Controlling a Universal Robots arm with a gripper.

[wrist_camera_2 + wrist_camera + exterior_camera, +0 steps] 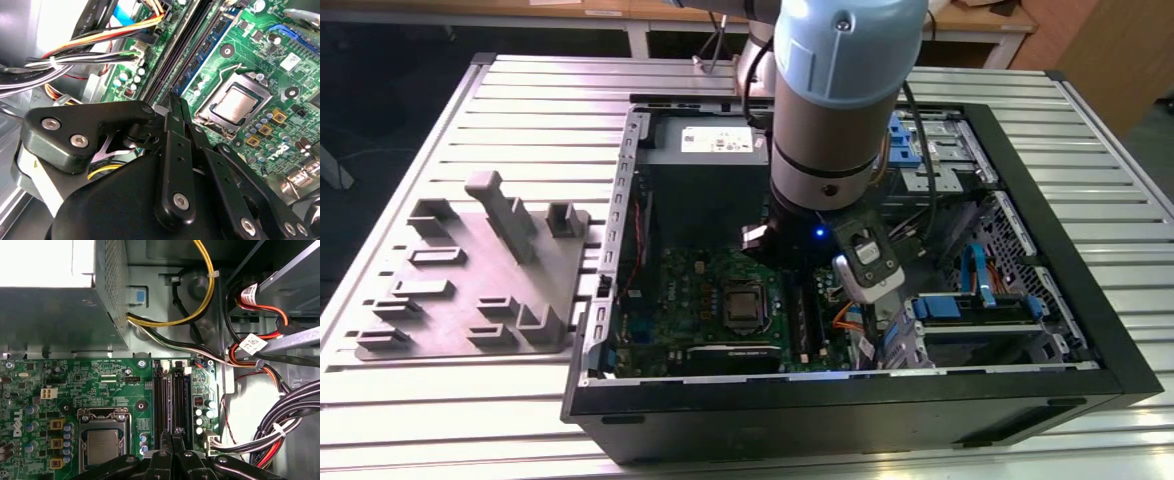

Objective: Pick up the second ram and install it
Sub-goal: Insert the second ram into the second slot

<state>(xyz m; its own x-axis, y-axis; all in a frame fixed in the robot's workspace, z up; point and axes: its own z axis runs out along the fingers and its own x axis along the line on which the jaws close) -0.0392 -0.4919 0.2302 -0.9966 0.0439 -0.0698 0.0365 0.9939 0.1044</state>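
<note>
Pincer [175,100], black and jointed, was pressed together inside the open black computer case [854,410]; second ram [210,44], a thin blue-green circuit strip, sat in a green motherboard [280,100] slot just beside its tips.

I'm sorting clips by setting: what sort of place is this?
Probably a robotics lab workbench: a slotted aluminium table carrying an open computer case, with a robot arm reaching into it.

Robotics lab (slotted aluminium bench [520,100])
</note>
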